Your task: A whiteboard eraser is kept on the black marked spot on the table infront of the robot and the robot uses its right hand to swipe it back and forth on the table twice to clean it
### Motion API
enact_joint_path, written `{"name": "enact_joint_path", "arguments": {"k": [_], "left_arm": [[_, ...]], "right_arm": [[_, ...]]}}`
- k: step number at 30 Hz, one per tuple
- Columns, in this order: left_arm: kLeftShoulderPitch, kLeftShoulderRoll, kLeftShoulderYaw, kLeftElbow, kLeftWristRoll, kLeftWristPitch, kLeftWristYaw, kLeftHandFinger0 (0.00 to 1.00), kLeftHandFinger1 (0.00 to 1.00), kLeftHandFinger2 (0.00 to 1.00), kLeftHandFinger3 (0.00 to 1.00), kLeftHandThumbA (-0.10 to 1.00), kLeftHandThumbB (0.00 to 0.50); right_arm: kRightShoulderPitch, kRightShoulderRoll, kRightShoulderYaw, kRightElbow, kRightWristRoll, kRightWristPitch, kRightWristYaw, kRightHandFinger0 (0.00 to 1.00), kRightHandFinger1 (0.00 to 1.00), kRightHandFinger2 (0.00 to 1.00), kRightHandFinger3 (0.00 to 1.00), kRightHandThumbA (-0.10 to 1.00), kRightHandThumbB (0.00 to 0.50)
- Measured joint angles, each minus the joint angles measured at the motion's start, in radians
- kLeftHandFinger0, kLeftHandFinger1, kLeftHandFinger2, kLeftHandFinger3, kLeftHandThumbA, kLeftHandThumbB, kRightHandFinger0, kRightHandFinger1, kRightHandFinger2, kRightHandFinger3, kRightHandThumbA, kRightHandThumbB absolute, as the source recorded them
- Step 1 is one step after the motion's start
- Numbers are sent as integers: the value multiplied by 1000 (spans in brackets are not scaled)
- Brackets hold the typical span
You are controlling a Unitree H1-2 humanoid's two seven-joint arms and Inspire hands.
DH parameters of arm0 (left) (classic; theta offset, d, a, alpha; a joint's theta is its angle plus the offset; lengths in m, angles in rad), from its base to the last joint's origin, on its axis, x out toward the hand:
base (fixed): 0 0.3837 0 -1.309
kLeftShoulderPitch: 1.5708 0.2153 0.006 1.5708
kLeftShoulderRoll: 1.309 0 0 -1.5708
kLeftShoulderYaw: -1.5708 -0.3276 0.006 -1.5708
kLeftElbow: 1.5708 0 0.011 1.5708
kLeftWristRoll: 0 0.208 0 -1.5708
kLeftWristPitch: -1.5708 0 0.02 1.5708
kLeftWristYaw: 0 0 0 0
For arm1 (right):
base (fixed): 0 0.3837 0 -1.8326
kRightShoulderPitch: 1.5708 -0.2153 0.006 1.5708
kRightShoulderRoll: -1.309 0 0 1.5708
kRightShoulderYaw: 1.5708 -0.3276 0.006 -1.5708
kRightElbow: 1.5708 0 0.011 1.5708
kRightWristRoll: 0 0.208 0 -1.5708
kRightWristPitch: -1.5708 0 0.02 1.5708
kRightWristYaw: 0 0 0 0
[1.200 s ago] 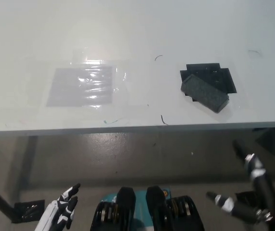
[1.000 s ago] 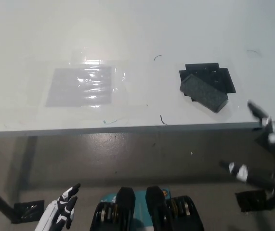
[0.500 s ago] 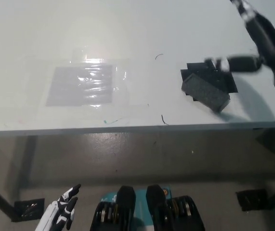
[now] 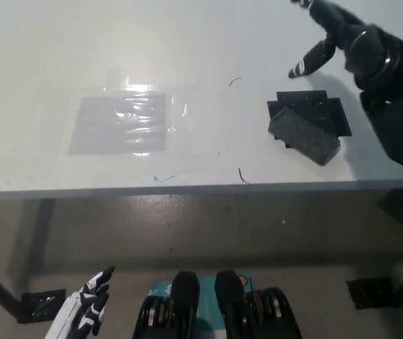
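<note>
Eraser (image 4: pixel 304 136) on black marked spot (image 4: pixel 322 112), long axis diagonal, right hand (image 4: pixel 326 39) spread empty above

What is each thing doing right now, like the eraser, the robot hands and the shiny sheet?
Eraser: lying tilted on the black marked spot, untouched.
Right robot hand: open, above the table beyond the eraser, holding nothing.
Left robot hand: resting low below the table edge, holding nothing.
Shiny sheet: lying flat on the table, wrinkled.
</note>
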Motion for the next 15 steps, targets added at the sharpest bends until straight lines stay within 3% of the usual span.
{"name": "enact_joint_path", "arguments": {"k": [2,11,13,15], "left_arm": [[-1,1,0,0,2,-5,0,1000,1000,1000,1000,915,443],[-1,2,1,-1,15,-17,0,1000,1000,1000,1000,914,439],[-1,3,2,-1,17,-18,0,1000,1000,1000,1000,898,416],[-1,3,2,-1,18,-19,0,1000,1000,1000,1000,894,414]], "right_arm": [[-1,12,12,42,-16,14,11,1000,1000,1000,1000,1000,403],[-1,48,-44,137,-52,41,115,1000,1000,1000,1000,1000,372],[-1,49,-54,119,-61,43,153,1000,1000,1000,1000,1000,408],[-1,50,-62,93,-73,43,175,1000,1000,1000,1000,1000,403]]}}
